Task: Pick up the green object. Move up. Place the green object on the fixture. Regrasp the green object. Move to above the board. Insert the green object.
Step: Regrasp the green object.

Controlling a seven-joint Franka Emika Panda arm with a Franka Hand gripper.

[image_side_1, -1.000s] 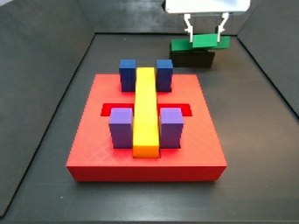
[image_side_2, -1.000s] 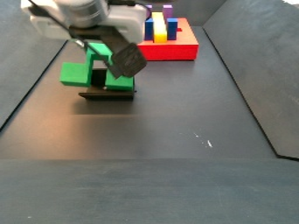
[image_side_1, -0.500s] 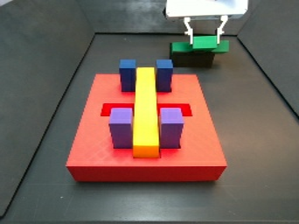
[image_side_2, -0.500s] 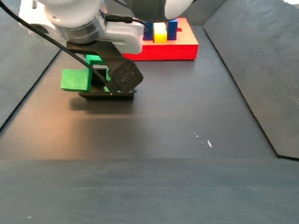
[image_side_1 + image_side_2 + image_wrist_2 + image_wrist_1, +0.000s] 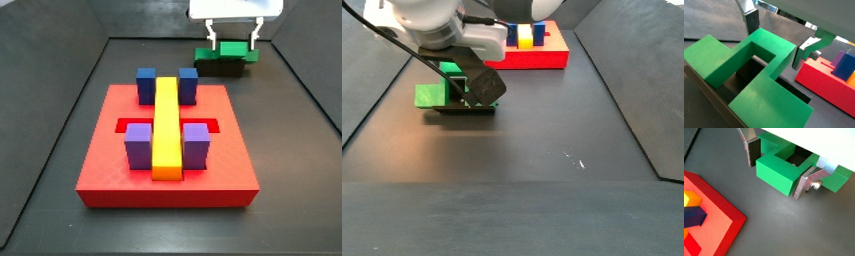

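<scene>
The green object point(image 5: 227, 52) lies on the black fixture point(image 5: 221, 70) at the far end of the floor, beyond the board point(image 5: 134, 170). My gripper point(image 5: 231, 40) reaches down over it from above. In both wrist views the silver fingers point(image 5: 753, 153) point(image 5: 809, 50) stand clear on opposite sides of one arm of the green object point(image 5: 777, 175) point(image 5: 764, 47), so the gripper point(image 5: 779, 173) point(image 5: 777, 44) is open. The fixture shows dark through the piece's notch point(image 5: 801, 155) point(image 5: 756, 72). In a side view the gripper point(image 5: 472, 88) covers part of the green object point(image 5: 432, 96) and the fixture point(image 5: 465, 108).
The red board point(image 5: 543, 58) carries a long yellow bar point(image 5: 166, 125), two blue blocks point(image 5: 146, 84) and two purple blocks point(image 5: 139, 145). Its corner shows in both wrist views point(image 5: 717, 223) point(image 5: 821, 82). Grey walls point(image 5: 54, 90) ring the dark floor.
Since a second ago the gripper has come down with the green object, which now sits lower, on the fixture. Over the last half second the gripper has opened and let go of the green object.
</scene>
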